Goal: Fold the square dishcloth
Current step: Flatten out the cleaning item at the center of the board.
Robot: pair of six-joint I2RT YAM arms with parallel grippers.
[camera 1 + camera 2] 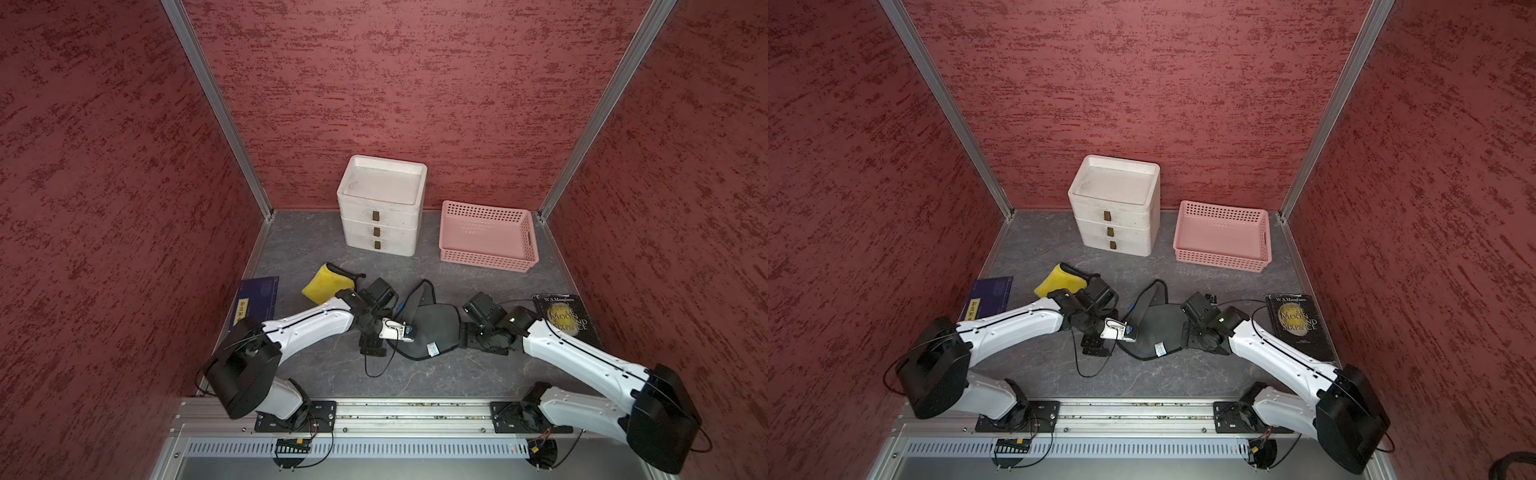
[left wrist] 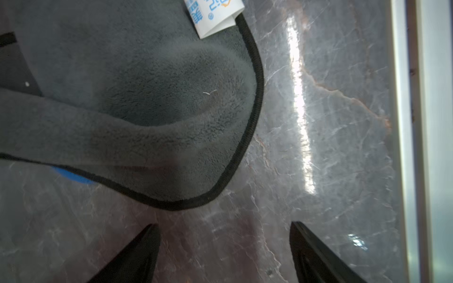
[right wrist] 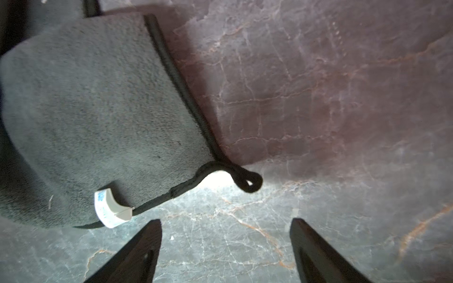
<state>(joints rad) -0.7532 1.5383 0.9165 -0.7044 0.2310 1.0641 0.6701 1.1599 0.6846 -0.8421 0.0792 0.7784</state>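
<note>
Dishcloth point(image 1: 436, 324), dark grey, sits bunched up in the middle of the table point(image 1: 436, 378), white tag point(image 1: 432, 348) up near its front edge; your left gripper point(image 2: 223, 223) is spread wide and holding nothing, just short of a cloth corner; right gripper point(image 3: 225, 219) is likewise wide and empty, with the cloth's black loop point(image 3: 247, 181) just ahead.

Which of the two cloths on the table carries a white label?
The dark grey fleece dishcloth with black edging: a white label sticks out at its hem. The crumpled yellow cloth farther back shows none.
</note>
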